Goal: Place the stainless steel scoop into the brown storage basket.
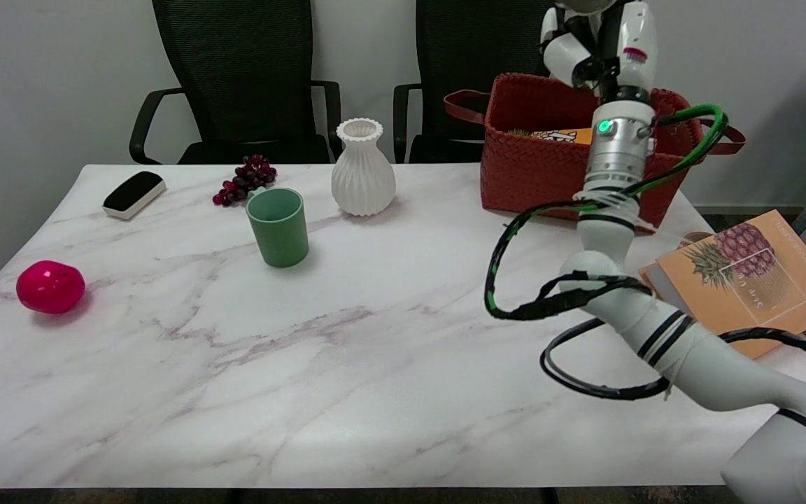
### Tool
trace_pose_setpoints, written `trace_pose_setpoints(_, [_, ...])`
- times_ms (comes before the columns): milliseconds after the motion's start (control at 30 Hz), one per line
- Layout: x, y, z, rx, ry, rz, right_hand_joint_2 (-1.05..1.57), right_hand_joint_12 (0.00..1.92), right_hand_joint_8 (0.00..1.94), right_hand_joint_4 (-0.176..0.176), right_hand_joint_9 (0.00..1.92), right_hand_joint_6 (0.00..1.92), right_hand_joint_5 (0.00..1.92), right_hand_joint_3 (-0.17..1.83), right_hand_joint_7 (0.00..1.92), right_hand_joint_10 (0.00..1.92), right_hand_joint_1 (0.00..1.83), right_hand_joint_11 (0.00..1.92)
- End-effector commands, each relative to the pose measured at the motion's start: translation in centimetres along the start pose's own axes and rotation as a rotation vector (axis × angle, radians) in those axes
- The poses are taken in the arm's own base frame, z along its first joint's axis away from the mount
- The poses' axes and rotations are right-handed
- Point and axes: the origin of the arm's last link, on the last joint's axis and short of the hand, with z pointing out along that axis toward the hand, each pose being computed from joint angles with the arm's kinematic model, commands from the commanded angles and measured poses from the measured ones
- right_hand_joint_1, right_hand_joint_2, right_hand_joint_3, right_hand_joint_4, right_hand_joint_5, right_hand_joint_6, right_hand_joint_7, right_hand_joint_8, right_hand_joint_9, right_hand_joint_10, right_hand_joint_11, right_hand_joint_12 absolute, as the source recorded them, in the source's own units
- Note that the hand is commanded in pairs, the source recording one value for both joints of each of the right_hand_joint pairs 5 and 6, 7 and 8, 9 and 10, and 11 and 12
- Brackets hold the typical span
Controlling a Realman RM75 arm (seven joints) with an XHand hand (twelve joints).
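Your right arm (655,329) is reaching in from the near right and rising steeply over the far right of the marble table (347,364). Your right hand (595,42) is sitting high above the brown storage basket (550,164), partly cut off by the top edge of the picture, with its fingers gripping the scoop. The stainless steel scoop is partly showing at the top edge, in your right hand. The basket is standing at the far right of the table, with something orange showing inside it. Just right of your forearm an orange pineapple book (753,280) is lying at the table's right edge. Toward the far left, a white vase (363,168), a green cup (278,227), dark grapes (243,179) and a black-and-white eraser (134,194) are sitting. A pink ball (50,286) is resting near the left edge.
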Motion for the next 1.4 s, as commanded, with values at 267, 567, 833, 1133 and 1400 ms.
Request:
trace_pose_setpoints(267, [-0.5, 2.7, 10.9, -0.051, -0.016, -0.142, 1.18, 1.92, 1.92, 0.000, 1.85, 1.92, 1.92, 0.54, 1.92, 1.85, 0.77, 1.92])
trace_pose_setpoints(567, [1.1, 7.1, 14.8, -0.147, -0.086, -0.353, 1.18, 1.92, 1.92, 0.000, 1.86, 1.92, 1.92, 0.55, 1.92, 1.86, 0.76, 1.92])
trace_pose_setpoints(833, [1.5, 9.8, 16.1, -0.188, -0.259, -0.571, 1.19, 1.92, 1.92, 0.000, 1.88, 1.92, 1.92, 0.54, 1.92, 1.88, 0.76, 1.92])
trace_pose_setpoints(1133, [2.2, 14.0, 13.6, -0.264, -0.384, -0.703, 1.16, 1.92, 1.92, 0.000, 1.87, 1.92, 1.92, 0.54, 1.92, 1.87, 0.77, 1.92])
trace_pose_setpoints(1400, [2.3, 16.1, 12.3, -0.295, -0.456, -0.803, 1.11, 1.92, 1.92, 0.000, 1.85, 1.92, 1.92, 0.55, 1.92, 1.85, 0.78, 1.92])
